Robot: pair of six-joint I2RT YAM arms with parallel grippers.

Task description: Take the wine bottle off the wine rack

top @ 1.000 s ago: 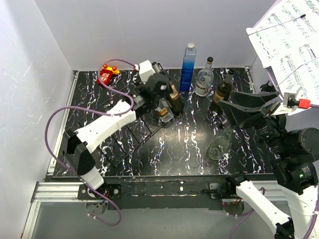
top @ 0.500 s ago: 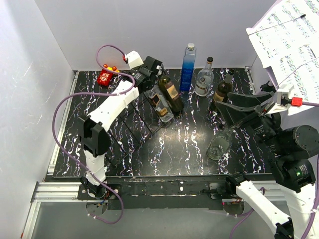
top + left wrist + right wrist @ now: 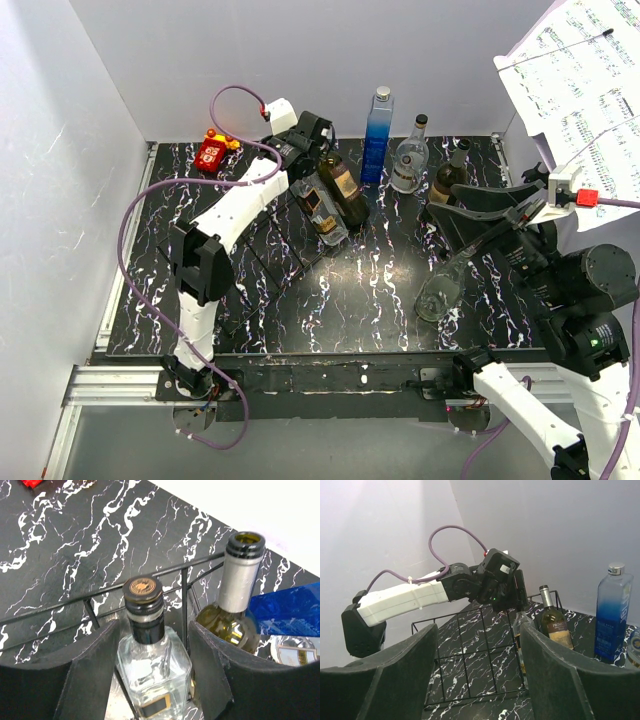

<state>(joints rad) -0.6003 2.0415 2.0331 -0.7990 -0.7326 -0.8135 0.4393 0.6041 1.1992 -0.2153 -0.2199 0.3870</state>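
Observation:
The wine rack (image 3: 252, 262) is a black wire frame lying across the table's left half. On its far end lie a wine bottle (image 3: 343, 188) with a tan label and a clear square bottle (image 3: 320, 212). My left gripper (image 3: 312, 138) is open at the bottles' neck end. In the left wrist view my left gripper (image 3: 152, 680) straddles the clear bottle (image 3: 150, 655) at its shoulders. The wine bottle (image 3: 239, 585) with its silver foil neck lies just outside the right finger (image 3: 215, 680), behind a rack wire (image 3: 184, 600). My right gripper (image 3: 455, 228) is open and empty, raised at the right.
A blue bottle (image 3: 377, 135), a round clear bottle (image 3: 409, 155) and a dark bottle (image 3: 445, 180) stand along the back wall. A clear bottle (image 3: 440, 290) stands upright under my right gripper. A red toy (image 3: 215, 150) sits at the back left. Sheet music (image 3: 580, 80) hangs at the right.
My left arm has stretched toward the back wall, carrying its gripper from over the bottles' bodies to their neck end. My right arm has shifted only slightly.

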